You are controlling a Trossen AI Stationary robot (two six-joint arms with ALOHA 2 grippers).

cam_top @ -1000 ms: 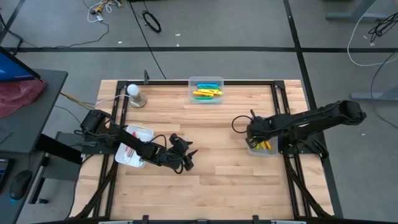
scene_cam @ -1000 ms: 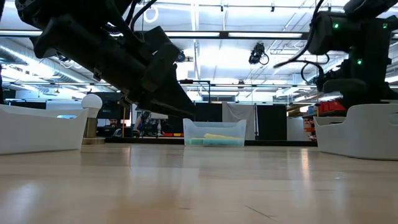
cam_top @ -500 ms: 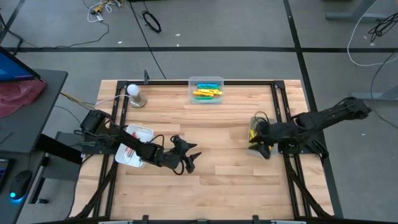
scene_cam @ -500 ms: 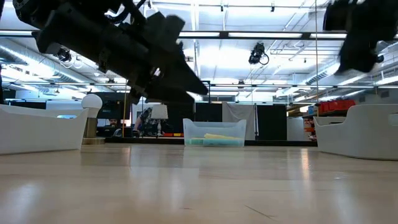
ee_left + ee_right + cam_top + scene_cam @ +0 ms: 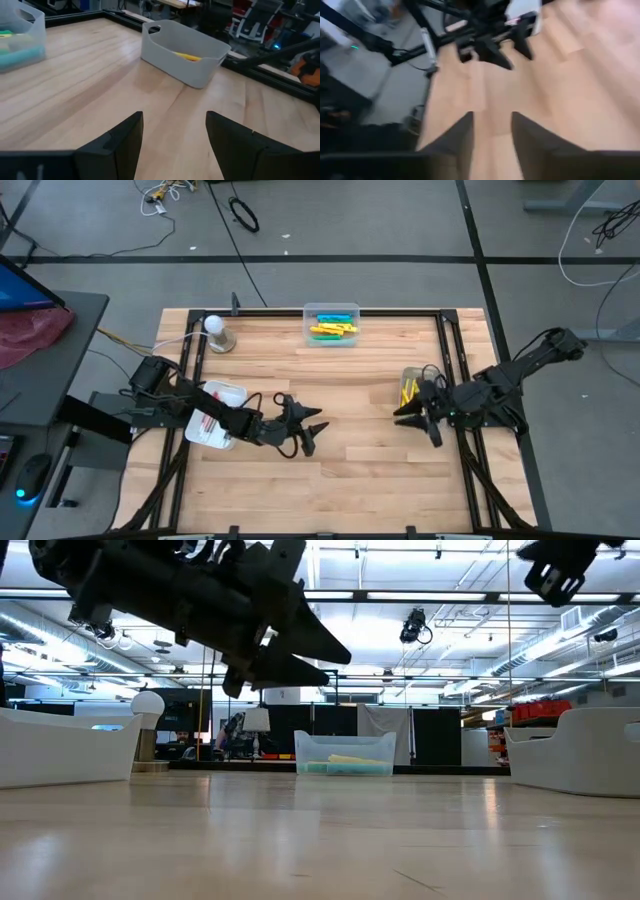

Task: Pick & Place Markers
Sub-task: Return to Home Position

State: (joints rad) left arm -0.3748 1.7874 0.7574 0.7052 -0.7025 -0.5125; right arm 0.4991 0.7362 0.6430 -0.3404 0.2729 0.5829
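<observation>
We judge the sorting finished and the return to the rest position to be the step in hand, since we find no marker lying loose on the wooden surface (image 5: 350, 390). The markers sit in three containers. Chunky blue, green and yellow ones (image 5: 332, 328) lie in the transparent bin (image 5: 331, 308) at the far edge. White ones with red (image 5: 208, 423) lie in the white bin (image 5: 225, 386) on the left side. Slim yellow pens (image 5: 407, 392) lie in the gray bin (image 5: 415, 370) on the right side. The left arm (image 5: 240, 423) reaches across the white bin, and the left jaws hang spread apart and empty above the middle of the surface, well clear of it in the low view. The right arm (image 5: 500, 385) comes in from the right edge. The right jaws are likewise parted and carry nothing, and they sit just beside the near end of the gray bin. In our judgement, the next move calls for each arm to fold back toward its own base. The right arm must clear the gray bin's rim, and the left must lift rather than drag across the white bin beneath it. A clipped rim could shift a bin or spill its contents.
</observation>
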